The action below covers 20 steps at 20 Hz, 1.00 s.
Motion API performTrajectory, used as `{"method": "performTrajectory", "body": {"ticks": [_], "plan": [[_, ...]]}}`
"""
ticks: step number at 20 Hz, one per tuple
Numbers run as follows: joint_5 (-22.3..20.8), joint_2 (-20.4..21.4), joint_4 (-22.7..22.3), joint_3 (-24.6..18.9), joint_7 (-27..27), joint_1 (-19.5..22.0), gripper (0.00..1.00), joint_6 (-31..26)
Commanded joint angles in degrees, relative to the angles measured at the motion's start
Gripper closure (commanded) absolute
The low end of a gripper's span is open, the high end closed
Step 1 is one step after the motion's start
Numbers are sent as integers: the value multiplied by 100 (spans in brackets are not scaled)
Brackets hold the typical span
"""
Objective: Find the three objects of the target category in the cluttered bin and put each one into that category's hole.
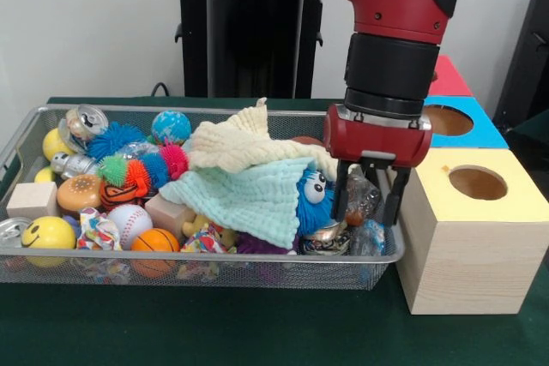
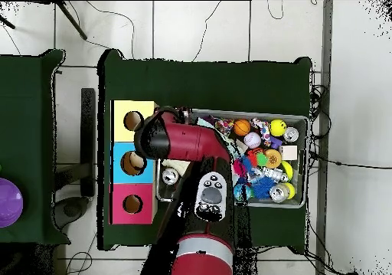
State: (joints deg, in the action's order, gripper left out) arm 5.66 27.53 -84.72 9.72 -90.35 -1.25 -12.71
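Black gripper [image 1: 370, 196] fingers hang spread and empty inside the wire-mesh bin [image 1: 257, 267], at the end beside the yellow-topped wooden box with a round hole [image 1: 477, 183], flanking a crumpled clear plastic wrapper [image 1: 361, 199]. Which category is wanted I cannot tell; cream and mint cloths [image 1: 249, 173] cover the middle, probably hiding candidates.

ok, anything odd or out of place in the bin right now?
Two loose cloths, a cream one and a mint green one, lie draped across the middle of the wire mesh bin, covering toys; a blue googly-eyed plush toy peeks out from under them. Nothing looks spilled over the rim or damaged.
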Motion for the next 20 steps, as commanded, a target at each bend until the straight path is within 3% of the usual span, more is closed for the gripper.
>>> {"method": "performTrajectory", "body": {"ticks": [1,5,16,18,20], "plan": [[99,-322,-719,2,-1519,-54,0,457],[72,-451,-670,351,-1587,-346,0,873],[85,-288,-1108,21,-1589,-130,0,1903],[110,-144,-1165,-186,-1468,38,0,1595],[257,52,-1230,-453,-1309,241,0,886]]}}
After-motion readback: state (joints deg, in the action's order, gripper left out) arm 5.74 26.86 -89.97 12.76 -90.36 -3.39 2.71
